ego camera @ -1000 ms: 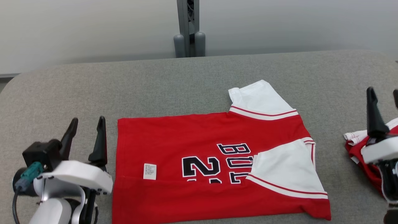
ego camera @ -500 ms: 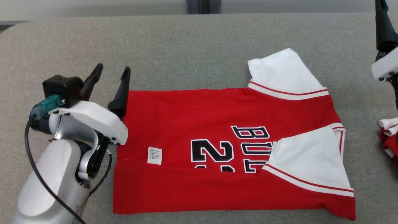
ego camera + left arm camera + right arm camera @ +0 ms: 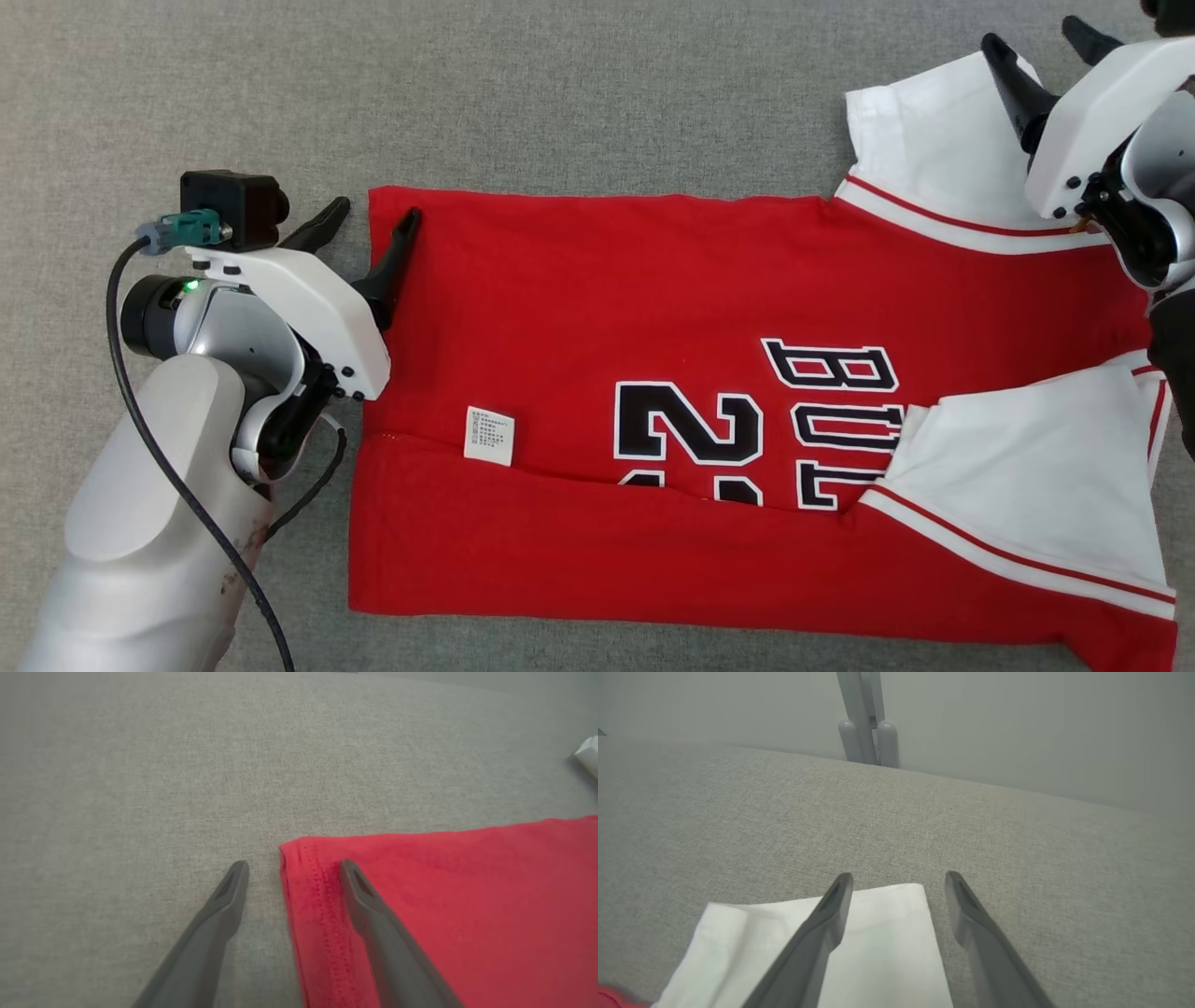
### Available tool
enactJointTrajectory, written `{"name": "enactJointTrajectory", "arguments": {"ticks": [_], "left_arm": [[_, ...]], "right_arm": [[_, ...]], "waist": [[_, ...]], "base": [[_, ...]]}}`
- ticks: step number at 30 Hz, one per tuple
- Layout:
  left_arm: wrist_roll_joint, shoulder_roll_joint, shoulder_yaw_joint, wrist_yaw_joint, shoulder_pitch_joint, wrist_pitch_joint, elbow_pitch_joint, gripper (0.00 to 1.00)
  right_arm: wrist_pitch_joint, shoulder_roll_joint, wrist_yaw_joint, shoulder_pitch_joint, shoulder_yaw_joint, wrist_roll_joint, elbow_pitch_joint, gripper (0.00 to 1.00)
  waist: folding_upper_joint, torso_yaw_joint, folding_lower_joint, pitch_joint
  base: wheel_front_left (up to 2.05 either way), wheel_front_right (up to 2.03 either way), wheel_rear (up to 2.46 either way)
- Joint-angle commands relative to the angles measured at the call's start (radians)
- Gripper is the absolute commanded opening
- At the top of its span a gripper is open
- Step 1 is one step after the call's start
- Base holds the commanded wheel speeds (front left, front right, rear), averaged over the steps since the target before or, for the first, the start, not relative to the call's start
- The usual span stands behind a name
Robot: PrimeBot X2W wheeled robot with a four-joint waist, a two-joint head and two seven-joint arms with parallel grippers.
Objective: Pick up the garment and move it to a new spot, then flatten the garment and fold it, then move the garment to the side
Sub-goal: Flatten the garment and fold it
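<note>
Jersey (image 3: 579, 308): matt red knit cloth with a stitched hem (image 3: 317, 896), smooth white cloth sleeves (image 3: 934, 159) and flat black-and-white lettering (image 3: 691, 429). Beneath it, the table covering (image 3: 560, 93) is a coarse, grey, matt woven fabric. The left gripper (image 3: 375, 209) has dull dark plastic fingers (image 3: 373, 914) on a smooth white plastic housing (image 3: 308, 308), above a smooth, silvery forearm (image 3: 140, 523) at lower left.

Even, soft light; faint shadows (wrist views slightly blurred)
</note>
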Motion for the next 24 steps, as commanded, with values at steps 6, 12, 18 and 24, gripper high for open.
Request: {"name": "enactJointTrajectory", "arguments": {"ticks": [6, 12, 18, 24], "left_arm": [[-0.029, -0.008, -0.014, -0.034, -0.039, 0.041, 0.071, 1.0], [-0.037, -0.018, -0.038, -0.053, -0.057, 0.059, 0.13, 0.0], [-0.024, 0.004, -0.027, -0.059, -0.07, 0.003, 0.146, 0.0], [-0.022, 0.028, -0.004, -0.047, -0.061, -0.053, 0.111, 0.0]], "right_arm": [[0.031, -0.015, 0.0, -0.065, 0.096, 0.044, 0.082, 1.0], [0.041, -0.011, 0.0, -0.091, 0.161, 0.109, 0.124, 0.0], [-0.047, -0.029, 0.0, -0.097, 0.182, 0.161, 0.121, 0.0], [-0.128, -0.049, 0.0, -0.05, 0.193, 0.237, 0.086, 0.0]], "waist": [[0.0, 0.003, 0.0, 0.046], [0.0, 0.003, 0.0, 0.057], [0.0, -0.003, 0.0, 0.028], [0.0, -0.014, 0.0, -0.03]], "base": [[0.0, 0.0, 0.0], [0.0, 0.0, 0.0], [0.0, 0.0, 0.0], [0.0, 0.0, 0.0]]}}
